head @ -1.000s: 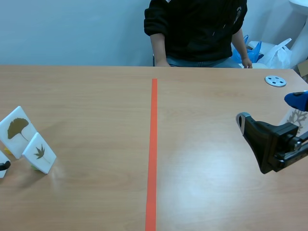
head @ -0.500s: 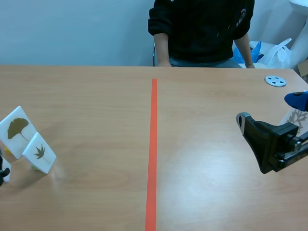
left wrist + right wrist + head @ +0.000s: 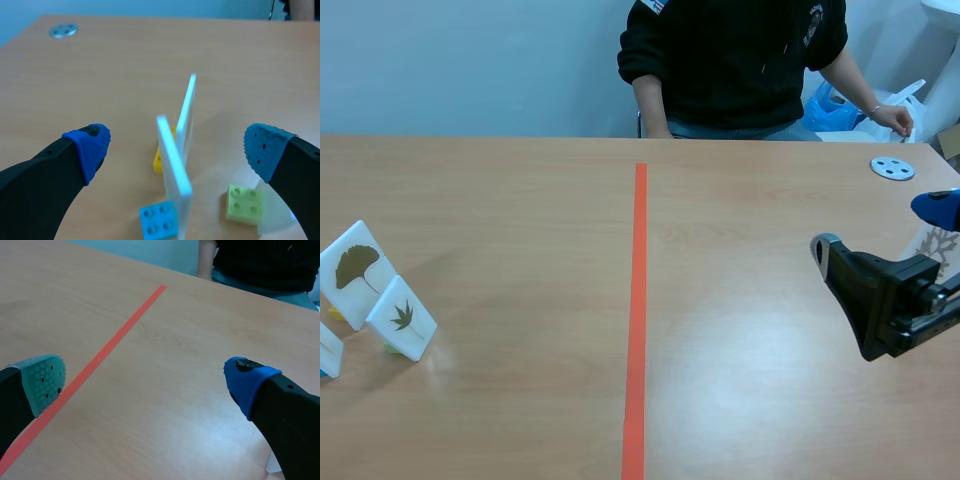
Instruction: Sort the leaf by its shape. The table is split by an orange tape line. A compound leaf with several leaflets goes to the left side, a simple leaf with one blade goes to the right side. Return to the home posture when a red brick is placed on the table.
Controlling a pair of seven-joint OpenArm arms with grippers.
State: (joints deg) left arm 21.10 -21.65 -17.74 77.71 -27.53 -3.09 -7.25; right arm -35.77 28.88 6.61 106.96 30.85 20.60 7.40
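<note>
Left tool (image 3: pixel 177 145) spread, leaf cards (image 3: pixel 173 167) just ahead

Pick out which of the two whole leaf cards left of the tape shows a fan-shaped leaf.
The taller card, standing farther back: its leaf is one fan-shaped blade, whereas the smaller card in front shows several pointed leaflets.

We see only a corner of the edge card (image 3: pixel 325 352) at the desk's (image 3: pixel 520 200) left edge; its leaf is cut off. By the right edge, the right arm (image 3: pixel 885 300) covers much of the branch-print card (image 3: pixel 939 243).
</note>
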